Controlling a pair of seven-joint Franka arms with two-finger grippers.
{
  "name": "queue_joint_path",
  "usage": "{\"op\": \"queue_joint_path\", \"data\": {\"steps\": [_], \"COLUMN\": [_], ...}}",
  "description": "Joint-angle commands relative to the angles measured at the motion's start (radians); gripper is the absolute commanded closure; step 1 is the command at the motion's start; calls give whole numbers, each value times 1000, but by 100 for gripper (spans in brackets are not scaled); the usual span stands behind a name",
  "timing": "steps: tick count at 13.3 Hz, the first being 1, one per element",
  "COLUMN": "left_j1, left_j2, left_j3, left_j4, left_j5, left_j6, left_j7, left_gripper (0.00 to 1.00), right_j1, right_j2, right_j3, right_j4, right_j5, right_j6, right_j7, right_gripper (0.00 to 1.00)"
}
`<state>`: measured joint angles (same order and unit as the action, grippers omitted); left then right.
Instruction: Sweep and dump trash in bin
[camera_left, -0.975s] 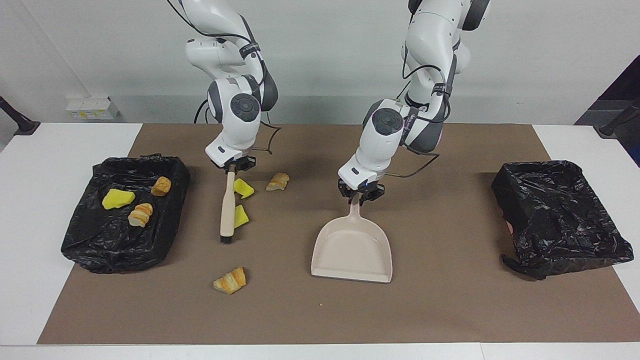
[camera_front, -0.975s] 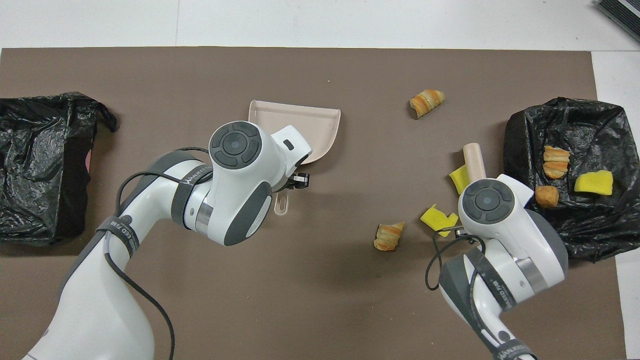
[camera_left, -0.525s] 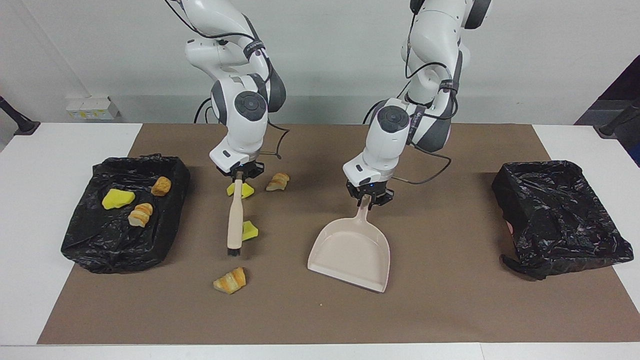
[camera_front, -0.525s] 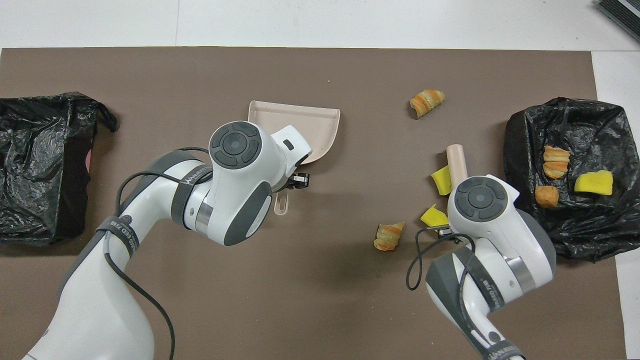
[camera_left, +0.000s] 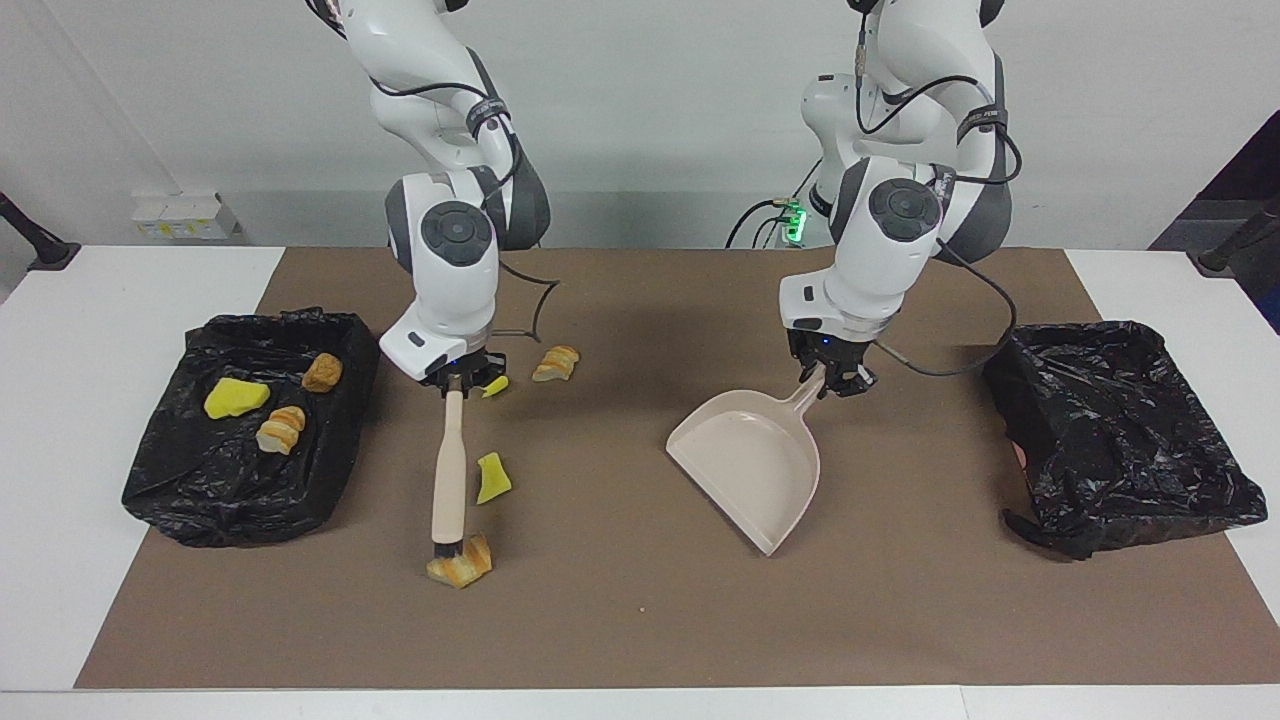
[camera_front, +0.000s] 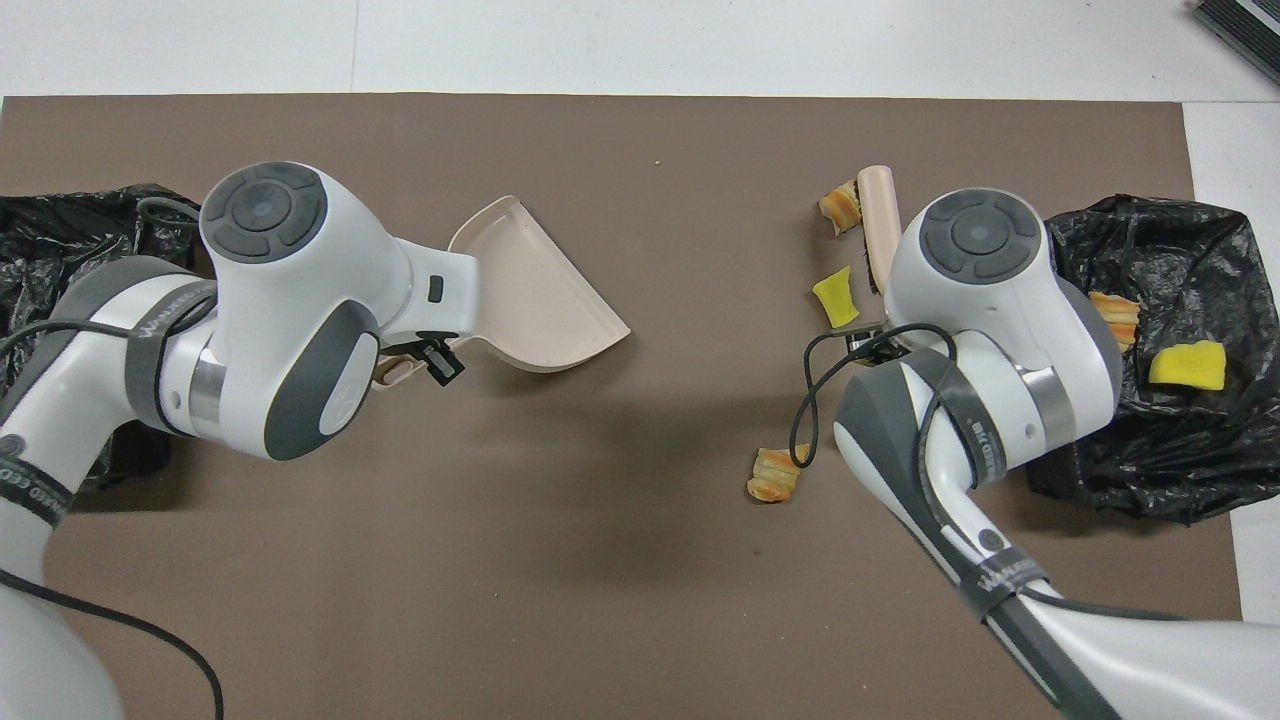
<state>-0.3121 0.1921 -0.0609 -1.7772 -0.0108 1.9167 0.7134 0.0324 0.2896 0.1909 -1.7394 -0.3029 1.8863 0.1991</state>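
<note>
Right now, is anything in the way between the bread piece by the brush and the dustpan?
Nothing visible is. The bread piece lies at the tip of the brush that the right gripper holds. Only bare brown mat lies between it and the dustpan, which the left gripper holds tilted, farther toward the left arm's end.

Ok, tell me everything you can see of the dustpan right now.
The dustpan is one beige piece that looks like plastic: a shallow, empty scoop with raised side walls and a short handle. The left gripper holds the handle, jaws shut on it. The pan is tilted, its open lip pointing down and away from the robots, over the brown mat near its middle. No trash touches it.
</note>
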Motion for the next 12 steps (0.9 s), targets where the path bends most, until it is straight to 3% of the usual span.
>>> {"op": "queue_joint_path", "data": {"steps": [1,4,8,9,10,11,12], "left_j1": [40,41,27,30,27,24,22], "left_j2": [-62,-154,-161,-177,-177,-178,-181], "left_j3": [-7,-7,-8,-8,-10,-10,-10], "left_j4": [-70,-295,-333,-355,-367,-390,-399], "left_j5": [15,17,15,11,11,11,11], "left_j6": [-19,124,121,119,101,111,113], "left_j7": [240,256,157,70,34,31,32], "left_gripper": [100,100,100,85,43,10,5], "right_j1": [-32,-51,-34,-25,-5,16,32], "right_j2": [127,177,157,148,140,132,132], "right_j3": [9,7,9,16,16,16,16], "right_j4": [154,182,126,123,117,110,113], "right_j5": [-65,-81,13,59,98,111,113], "right_j6": [-32,-18,-62,-102,-117,-125,-136], "right_j7": [-93,-107,-96,-95,-95,-80,-43], "right_gripper": [100,100,100,100,100,100,100]}}
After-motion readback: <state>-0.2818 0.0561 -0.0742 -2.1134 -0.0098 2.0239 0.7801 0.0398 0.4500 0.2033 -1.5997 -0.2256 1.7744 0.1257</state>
